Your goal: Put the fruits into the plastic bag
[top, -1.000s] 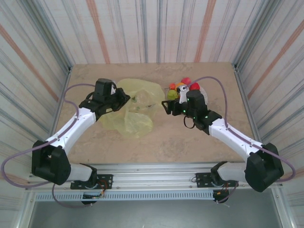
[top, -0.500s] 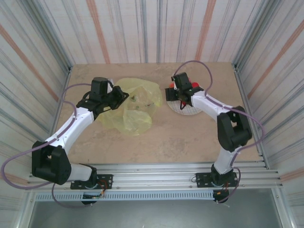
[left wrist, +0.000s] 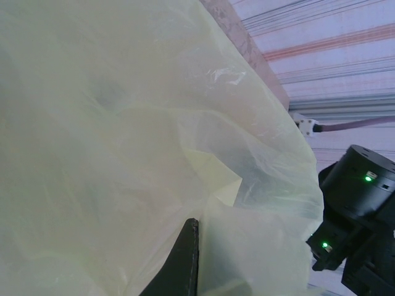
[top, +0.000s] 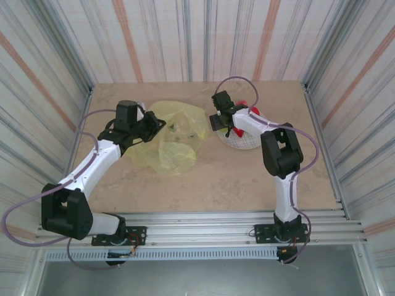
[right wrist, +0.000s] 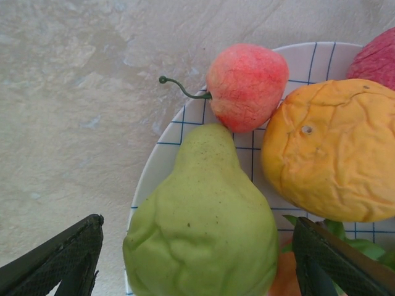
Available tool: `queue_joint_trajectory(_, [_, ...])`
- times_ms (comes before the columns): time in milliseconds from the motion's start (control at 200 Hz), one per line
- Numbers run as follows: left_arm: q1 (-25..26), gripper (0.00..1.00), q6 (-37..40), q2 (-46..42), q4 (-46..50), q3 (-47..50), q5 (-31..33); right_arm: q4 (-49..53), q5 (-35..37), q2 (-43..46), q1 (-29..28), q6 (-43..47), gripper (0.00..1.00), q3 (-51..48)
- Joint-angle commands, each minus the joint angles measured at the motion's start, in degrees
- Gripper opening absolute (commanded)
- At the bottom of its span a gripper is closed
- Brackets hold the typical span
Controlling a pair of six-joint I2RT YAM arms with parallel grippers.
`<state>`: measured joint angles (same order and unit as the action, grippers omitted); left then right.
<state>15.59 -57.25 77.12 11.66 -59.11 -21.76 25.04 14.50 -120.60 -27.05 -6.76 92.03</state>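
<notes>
Now the right pincer (right wrist: pixel 197 246) has swung to the plate (right wrist: pixel 147 179) near the desk's (top: pixel 203 179) far edge, jaws apart astride the green pear (right wrist: pixel 203 216), so a pick looks next. The left pincer (top: pixel 154 126) stays clamped on the plastic bag (top: pixel 176 148).

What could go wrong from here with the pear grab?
1. The open right gripper straddles the pear, which touches the red fruit beside the orange: closing may knock one off the plate.
2. The tapered pear may slip out.
3. The bag, pinched by the left gripper, lies slumped; its mouth may be too narrow.
</notes>
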Motion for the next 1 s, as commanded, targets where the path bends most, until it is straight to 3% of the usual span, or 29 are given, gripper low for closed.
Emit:
queue_joint_trajectory(0, [-0.82, 0.0, -0.54, -1.06, -0.85, 0.93, -1.35, 3.36, 2.18, -1.77, -0.38, 1.93, 0.8, 2.44])
queue_joint_trajectory(296, [-1.1, 0.0, -0.75, -1.09, -1.12, 1.15, -1.53, 3.97, 1.93, -3.93, -0.46, 2.32, 0.77, 4.02])
queue_joint_trajectory(531, [-1.19, 0.0, -0.82, -0.87, -1.14, 1.24, -1.73, 3.94, 1.43, -3.65, -0.45, 2.44, 0.65, 4.24])
queue_joint_trajectory(736, [-1.18, 0.0, -0.7, -0.88, -1.03, 1.22, -1.66, 3.38, -0.79, 0.29, -0.64, 2.21, 0.57, 3.46])
queue_joint_trajectory(997, [-1.27, 0.0, -0.91, -0.85, -1.13, 1.28, -1.8, 0.23, -7.1, 9.95, -0.67, -0.1, 0.55, -2.45])
